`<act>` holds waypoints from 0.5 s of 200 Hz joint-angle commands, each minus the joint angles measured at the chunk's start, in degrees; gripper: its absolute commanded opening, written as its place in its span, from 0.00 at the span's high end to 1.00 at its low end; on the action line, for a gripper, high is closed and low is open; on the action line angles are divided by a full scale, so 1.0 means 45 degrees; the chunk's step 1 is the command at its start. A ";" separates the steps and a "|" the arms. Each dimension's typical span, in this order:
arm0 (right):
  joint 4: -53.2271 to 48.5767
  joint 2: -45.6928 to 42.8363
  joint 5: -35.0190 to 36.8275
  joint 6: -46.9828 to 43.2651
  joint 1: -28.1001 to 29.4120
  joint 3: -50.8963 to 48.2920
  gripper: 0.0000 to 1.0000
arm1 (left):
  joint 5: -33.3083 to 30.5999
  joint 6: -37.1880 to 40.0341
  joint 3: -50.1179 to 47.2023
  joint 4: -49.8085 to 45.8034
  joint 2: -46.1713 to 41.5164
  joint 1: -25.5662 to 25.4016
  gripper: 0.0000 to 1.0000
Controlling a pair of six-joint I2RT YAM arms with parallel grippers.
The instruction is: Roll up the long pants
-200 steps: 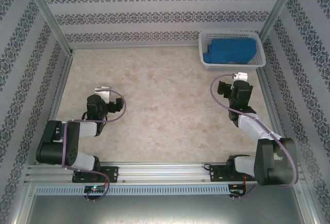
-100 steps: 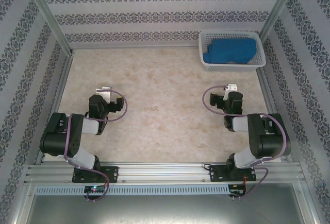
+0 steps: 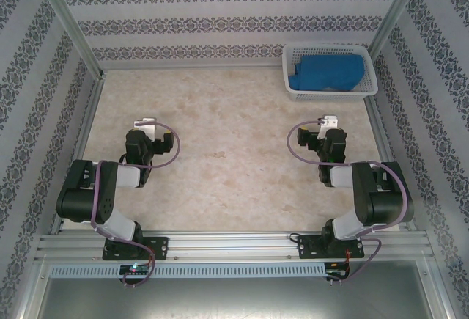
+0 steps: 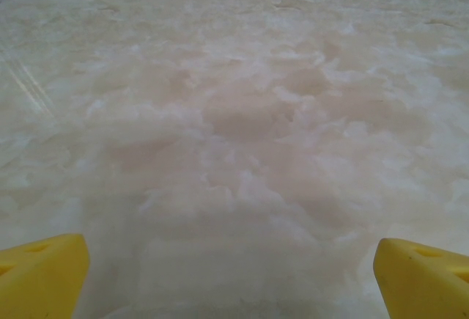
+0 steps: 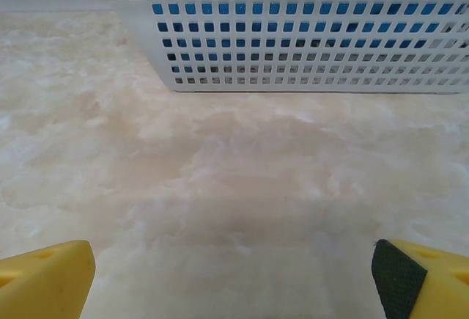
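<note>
Long pants: the royal-blue long pants (image 3: 327,72) lie bundled inside the white basket (image 3: 330,93), not spread on the counter (image 3: 234,150); they lie as they did a second ago.
Basket: it stands in the far right corner of the counter, where it stood before. The right wrist view shows blue fabric behind its perforated near wall.
Left gripper: the left gripper (image 3: 144,123) sits low over the left half of the counter, well apart from the basket. Its yellow fingertips (image 4: 40,275) stand wide apart at the two lower corners of the wrist view, with bare marble between them and nothing held.
Right gripper: the right gripper (image 3: 329,122) sits near of the basket and points at it, with open counter between. Its yellow fingertips (image 5: 44,279) are spread wide and hold nothing; the right one carries a dark pad.
Change, right arm: a second ago it reached further toward the basket. It has since folded back toward its base, drawing the gripper nearer and slightly left.
Change, left arm: the gripper has shifted only a little, far and left.
</note>
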 commanded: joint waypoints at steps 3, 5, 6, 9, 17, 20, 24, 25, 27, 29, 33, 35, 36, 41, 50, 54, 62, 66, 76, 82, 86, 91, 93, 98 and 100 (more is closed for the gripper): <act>0.0550 -0.0217 -0.0210 -0.0387 0.0278 0.0057 0.02 | 0.0743 -0.0070 -0.0016 0.0194 -0.0005 0.0306 0.00; 0.0567 -0.0221 -0.0252 -0.0411 0.0278 0.0043 0.02 | 0.1016 -0.0012 -0.0039 0.0249 -0.0014 0.0342 0.00; 0.0570 -0.0192 -0.0269 -0.0425 0.0282 0.0040 0.02 | 0.1143 0.0010 -0.0066 0.0271 -0.0010 0.0367 0.00; 0.0577 -0.0187 -0.0315 -0.0457 0.0285 0.0038 0.02 | 0.1525 0.0079 -0.0133 0.0388 -0.0025 0.0423 0.00; 0.0535 -0.0216 -0.0341 -0.0442 0.0286 0.0057 0.02 | 0.2821 0.0350 -0.0285 0.0699 -0.0024 0.0633 0.00; 0.0553 -0.0202 -0.0334 -0.0439 0.0285 0.0057 0.02 | 0.3178 0.0432 -0.0314 0.0734 -0.0024 0.0681 0.00; 0.0553 -0.0210 -0.0335 -0.0448 0.0285 0.0057 0.02 | 0.3223 0.0424 -0.0334 0.0728 -0.0021 0.0687 0.00; 0.0553 -0.0216 -0.0339 -0.0443 0.0285 0.0057 0.02 | 0.3223 0.0424 -0.0321 0.0726 -0.0013 0.0686 0.00; 0.0553 -0.0216 -0.0343 -0.0455 0.0275 0.0057 0.02 | 0.3248 0.0424 -0.0311 0.0699 -0.0016 0.0686 0.00; 0.0553 -0.0220 -0.0329 -0.0448 0.0283 0.0057 0.02 | 0.3234 0.0424 -0.0308 0.0702 -0.0008 0.0695 0.00; 0.0553 -0.0190 -0.0343 -0.0440 0.0285 0.0057 0.02 | 0.3220 0.0424 -0.0307 0.0691 -0.0013 0.0694 0.00; 0.0553 -0.0185 -0.0353 -0.0449 0.0275 0.0057 0.02 | 0.3223 0.0419 -0.0307 0.0695 -0.0007 0.0688 0.00; 0.0543 -0.0184 -0.0358 -0.0454 0.0280 0.0057 0.02 | 0.3223 0.0421 -0.0307 0.0699 -0.0006 0.0686 0.00; 0.0534 -0.0188 -0.0363 -0.0428 0.0272 0.0072 0.02 | 0.3182 0.0406 -0.0297 0.0688 -0.0005 0.0704 0.00; 0.0515 -0.0191 -0.0393 -0.0429 0.0265 0.0077 0.02 | 0.3109 0.0382 -0.0268 0.0644 -0.0022 0.0702 0.00; 0.0514 -0.0191 -0.0392 -0.0404 0.0266 0.0077 0.02 | 0.3093 0.0384 -0.0278 0.0642 -0.0020 0.0694 0.00; 0.0514 -0.0200 -0.0415 -0.0397 0.0246 0.0077 0.02 | 0.3092 0.0385 -0.0271 0.0634 -0.0006 0.0694 0.00; 0.0514 -0.0184 -0.0423 -0.0401 0.0241 0.0077 0.02 | 0.3088 0.0385 -0.0271 0.0643 -0.0012 0.0686 0.00; 0.0514 -0.0183 -0.0432 -0.0391 0.0227 0.0077 0.02 | 0.3100 0.0382 -0.0268 0.0644 -0.0010 0.0706 0.00; 0.0514 -0.0201 -0.0441 -0.0397 0.0219 0.0077 0.02 | 0.3088 0.0384 -0.0268 0.0634 -0.0014 0.0700 0.00; 0.0514 -0.0185 -0.0441 -0.0409 0.0226 0.0077 0.02 | 0.3088 0.0385 -0.0268 0.0629 -0.0015 0.0700 0.00; 0.0514 -0.0184 -0.0455 -0.0408 0.0219 0.0077 0.02 | 0.3100 0.0385 -0.0268 0.0634 -0.0022 0.0698 0.00; 0.0514 -0.0193 -0.0450 -0.0402 0.0225 0.0077 0.02 | 0.3090 0.0380 -0.0268 0.0627 -0.0009 0.0688 0.00; 0.0514 -0.0189 -0.0433 -0.0398 0.0227 0.0077 0.02 | 0.3093 0.0383 -0.0272 0.0642 -0.0005 0.0687 0.00; 0.0514 -0.0194 -0.0454 -0.0409 0.0227 0.0077 0.02 | 0.3088 0.0384 -0.0269 0.0629 -0.0019 0.0691 0.00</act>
